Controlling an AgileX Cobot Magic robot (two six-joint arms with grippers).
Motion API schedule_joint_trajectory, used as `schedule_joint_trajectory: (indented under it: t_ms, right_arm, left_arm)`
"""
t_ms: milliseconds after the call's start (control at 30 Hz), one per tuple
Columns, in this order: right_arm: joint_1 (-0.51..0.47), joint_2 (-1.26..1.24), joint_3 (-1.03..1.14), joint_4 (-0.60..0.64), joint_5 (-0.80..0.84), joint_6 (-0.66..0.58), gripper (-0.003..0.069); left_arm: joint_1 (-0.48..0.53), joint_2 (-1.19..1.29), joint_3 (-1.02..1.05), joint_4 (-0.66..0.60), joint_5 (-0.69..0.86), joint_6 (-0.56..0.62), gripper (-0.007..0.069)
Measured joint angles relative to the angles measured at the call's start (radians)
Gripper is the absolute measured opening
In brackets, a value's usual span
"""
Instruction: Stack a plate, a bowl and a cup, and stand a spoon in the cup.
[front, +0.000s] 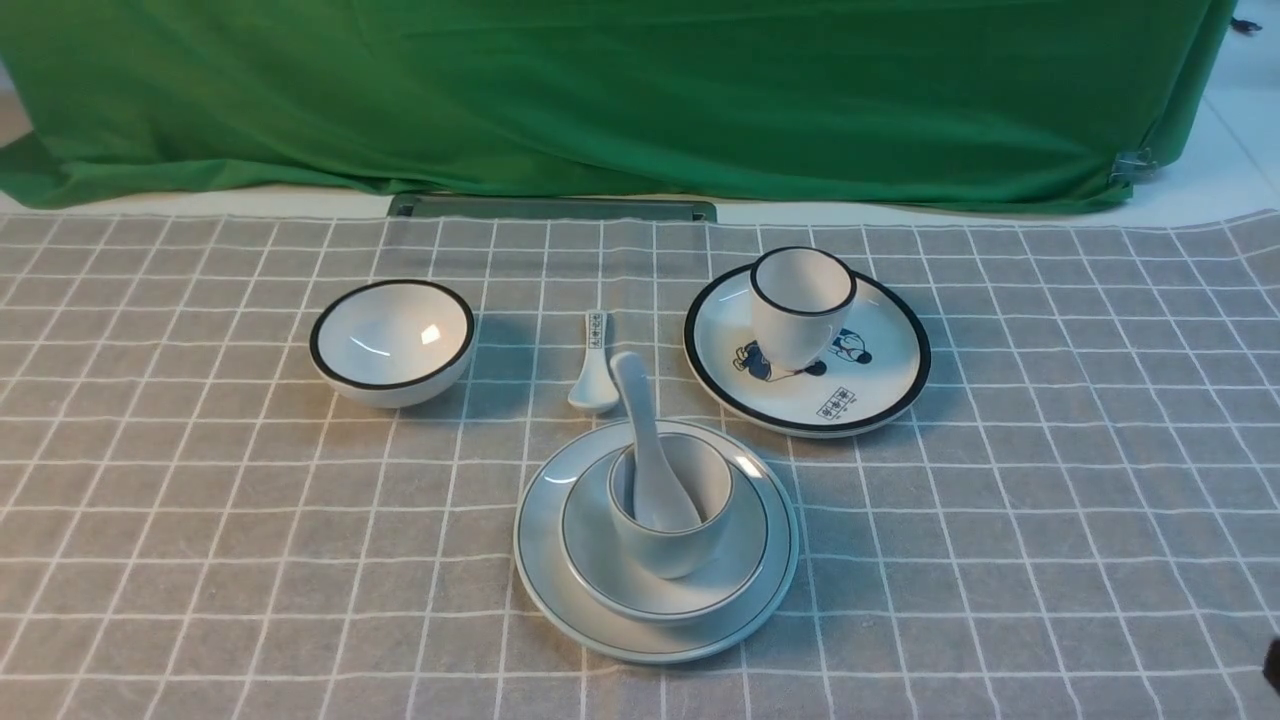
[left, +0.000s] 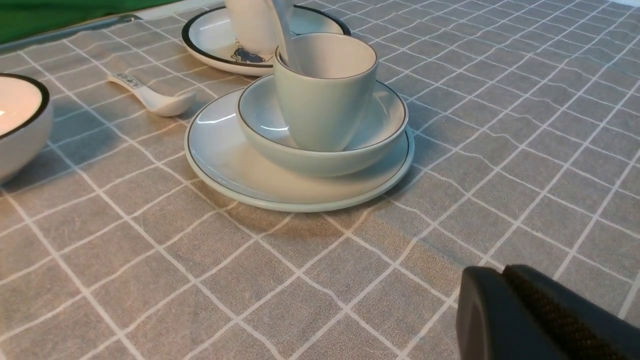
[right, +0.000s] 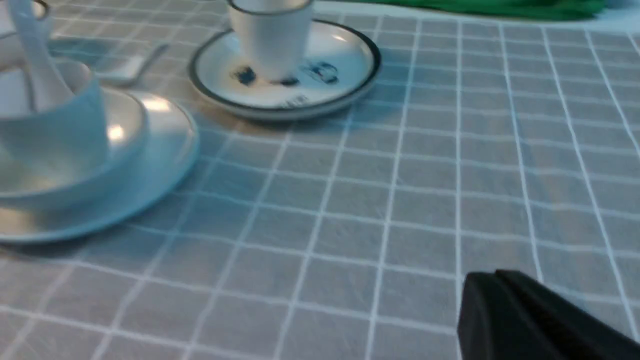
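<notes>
The pale plate lies near the front middle of the checked cloth. The pale bowl sits on it, and the handleless cup stands in the bowl. The plain white spoon leans in the cup with its handle up and towards the back. The left wrist view shows the same stack: plate, bowl, cup. My left gripper is shut and empty over bare cloth, apart from the stack. My right gripper is also shut and empty, well off to the side of the plate.
A black-rimmed bowl stands at the back left. A small patterned spoon lies behind the stack. A black-rimmed cup stands on a cartoon plate at the back right. Green cloth hangs behind the table.
</notes>
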Motion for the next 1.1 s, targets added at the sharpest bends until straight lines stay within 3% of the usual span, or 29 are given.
schedule_joint_trajectory:
  t_ms: [167,1100]
  right_arm:
    - [-0.008,-0.125,0.028,-0.029,0.08,-0.012,0.0017]
    - [-0.006,-0.13,0.028,-0.052,0.097,0.024,0.0036]
  left_arm:
    - [0.0,0.0,0.0,0.0,0.0,-0.002,0.0011]
    - [0.0,0.001,0.0,0.0,0.003,-0.001,0.0012]
